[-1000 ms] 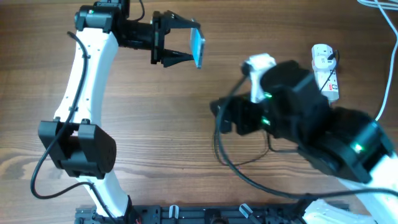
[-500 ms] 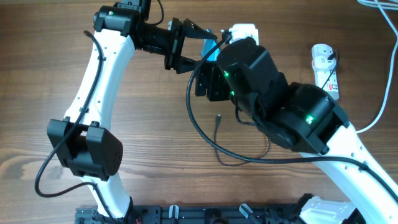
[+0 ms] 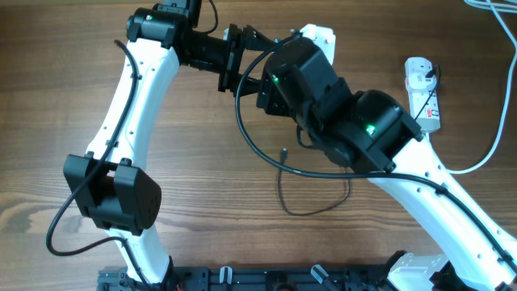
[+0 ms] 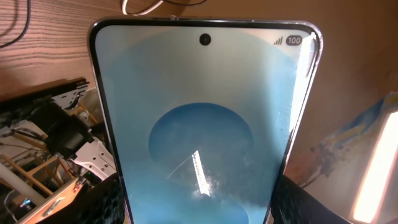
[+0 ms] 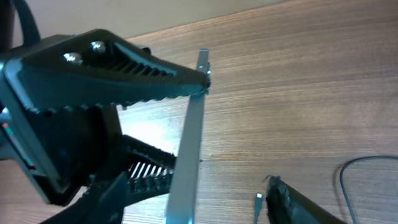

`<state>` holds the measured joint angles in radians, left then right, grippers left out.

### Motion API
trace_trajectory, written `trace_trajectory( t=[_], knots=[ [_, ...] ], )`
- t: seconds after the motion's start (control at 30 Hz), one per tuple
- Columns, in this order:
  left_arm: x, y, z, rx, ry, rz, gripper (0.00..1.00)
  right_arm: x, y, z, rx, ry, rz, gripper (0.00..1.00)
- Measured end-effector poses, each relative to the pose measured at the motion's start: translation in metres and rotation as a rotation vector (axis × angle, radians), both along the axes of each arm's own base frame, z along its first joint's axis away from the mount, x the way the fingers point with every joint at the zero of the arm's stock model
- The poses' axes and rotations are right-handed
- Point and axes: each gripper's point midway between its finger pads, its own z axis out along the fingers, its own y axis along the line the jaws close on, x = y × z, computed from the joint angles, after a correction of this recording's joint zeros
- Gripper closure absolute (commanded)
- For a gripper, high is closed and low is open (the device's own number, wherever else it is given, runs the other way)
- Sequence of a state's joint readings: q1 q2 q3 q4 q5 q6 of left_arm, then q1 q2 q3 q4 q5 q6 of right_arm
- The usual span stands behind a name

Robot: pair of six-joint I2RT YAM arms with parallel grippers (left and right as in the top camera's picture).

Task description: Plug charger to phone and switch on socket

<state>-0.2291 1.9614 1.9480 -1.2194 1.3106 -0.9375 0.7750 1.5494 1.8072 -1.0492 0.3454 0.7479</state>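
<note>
The phone fills the left wrist view, its blue-turquoise screen lit. My left gripper is shut on its two long edges and holds it above the table at the back. In the overhead view my right arm hides the phone. In the right wrist view the phone shows edge-on between the spread fingers of my right gripper, which is open and empty. The charger's black cable lies looped on the table, with its plug tip free; the tip also shows in the right wrist view. The socket lies at the far right.
A white cord runs from the socket area along the right edge. My right arm crosses the middle of the table above the cable. A black rail runs along the front edge.
My right arm has swung left and toward the back until its open gripper is at the phone. My left gripper moved the phone slightly right. The cable tip stays on the table.
</note>
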Motion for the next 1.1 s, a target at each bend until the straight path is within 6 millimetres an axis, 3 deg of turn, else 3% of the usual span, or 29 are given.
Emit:
trace_trajectory(
  t=[0.13,0.33,0.5,0.6,1.1],
  knots=[
    [0.0,0.0,0.0001,0.0,0.0,0.0,0.37,0.0006,0.0005,0.0008,0.009,-0.002,-0.006,0.39],
    [0.0,0.0,0.0001,-0.001,0.0,0.0,0.37,0.0024,0.0023,0.0033,0.023,-0.011,-0.008,0.53],
    [-0.001,-0.0005,0.0025,-0.014,0.003,-0.005,0.37,0.0029,0.003,0.0042,0.028,-0.014,-0.01,0.57],
    [-0.0012,-0.0006,0.0031,-0.018,0.004,-0.006,0.37,0.003,0.0029,0.0042,0.028,-0.015,-0.01,0.64],
    [-0.0014,-0.0006,0.0034,-0.02,0.005,-0.007,0.37,0.002,0.002,0.0029,0.036,-0.005,-0.022,0.76]
  ],
)
